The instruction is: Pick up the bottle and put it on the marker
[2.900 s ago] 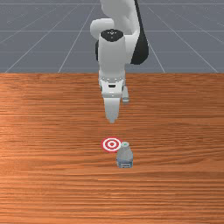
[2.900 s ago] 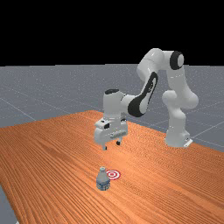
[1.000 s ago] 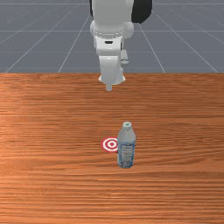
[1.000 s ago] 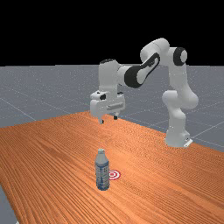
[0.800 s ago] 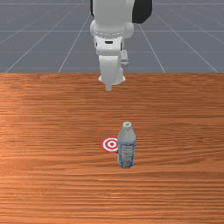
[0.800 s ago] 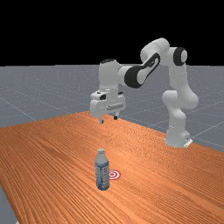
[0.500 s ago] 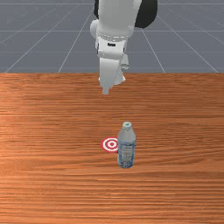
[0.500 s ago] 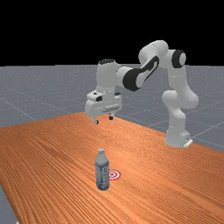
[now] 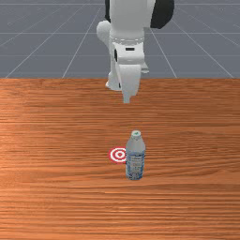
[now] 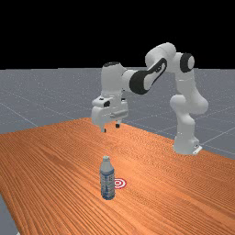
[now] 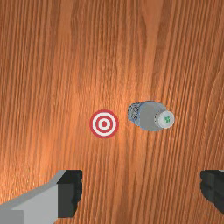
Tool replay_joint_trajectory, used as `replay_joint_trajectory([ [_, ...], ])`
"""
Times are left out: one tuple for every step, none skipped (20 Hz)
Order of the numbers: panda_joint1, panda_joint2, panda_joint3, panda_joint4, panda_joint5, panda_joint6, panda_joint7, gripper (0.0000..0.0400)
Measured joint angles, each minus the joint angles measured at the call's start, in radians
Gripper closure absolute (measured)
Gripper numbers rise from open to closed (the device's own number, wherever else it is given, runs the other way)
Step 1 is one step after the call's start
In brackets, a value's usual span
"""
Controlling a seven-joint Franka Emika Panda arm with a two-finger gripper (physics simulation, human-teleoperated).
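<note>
My hand [image 10: 111, 128] hangs well above desk [image 9: 56, 140], fingers [image 11: 70, 192] wide apart, nothing held. Bottle [image 9: 135, 161] stands upright on desk, just beside marker [image 11: 103, 124], to front view's right of it. Looks like smooth plastic: probably slippery, slightly squashy, heavier if full. Tall and narrow, could topple if nudged. Best hold: mid-body from two opposite sides, firm, not crushing. Cap [image 11: 166, 119] seems poor grip.

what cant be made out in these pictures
Front view: one edge of the marker, hidden behind the bottle.
Far view: wording on the label, too small.
Front view: part of the arm, cut off by the top edge.
Wrist view: part of one finger, past the edge.
</note>
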State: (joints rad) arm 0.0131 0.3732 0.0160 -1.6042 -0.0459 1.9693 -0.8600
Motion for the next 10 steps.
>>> replay_joint_trajectory([
  [0.007, 0.001, 0.012, 0.001, -0.005, 0.001, -0.030, 0.0000],
  [0.021, 0.004, 0.017, 0.006, -0.007, -0.002, -0.004, 0.0000],
  [0.036, 0.007, 0.017, 0.010, -0.006, -0.005, 0.045, 0.0000],
  [0.058, 0.017, 0.003, 0.029, -0.022, -0.018, 0.145, 0.0000],
  [0.066, 0.033, -0.001, 0.054, -0.040, -0.030, 0.155, 0.0000],
  [0.074, 0.053, -0.007, 0.085, -0.059, -0.044, 0.165, 0.0000],
  [0.077, 0.074, -0.009, 0.119, -0.064, -0.057, 0.165, 0.0000],
  [0.082, 0.098, -0.013, 0.156, -0.073, -0.072, 0.169, 0.0000],
  [0.076, 0.112, -0.009, 0.177, -0.057, -0.076, 0.159, 0.0000],
  [0.077, 0.121, -0.010, 0.191, -0.060, -0.081, 0.160, 0.0000],
])
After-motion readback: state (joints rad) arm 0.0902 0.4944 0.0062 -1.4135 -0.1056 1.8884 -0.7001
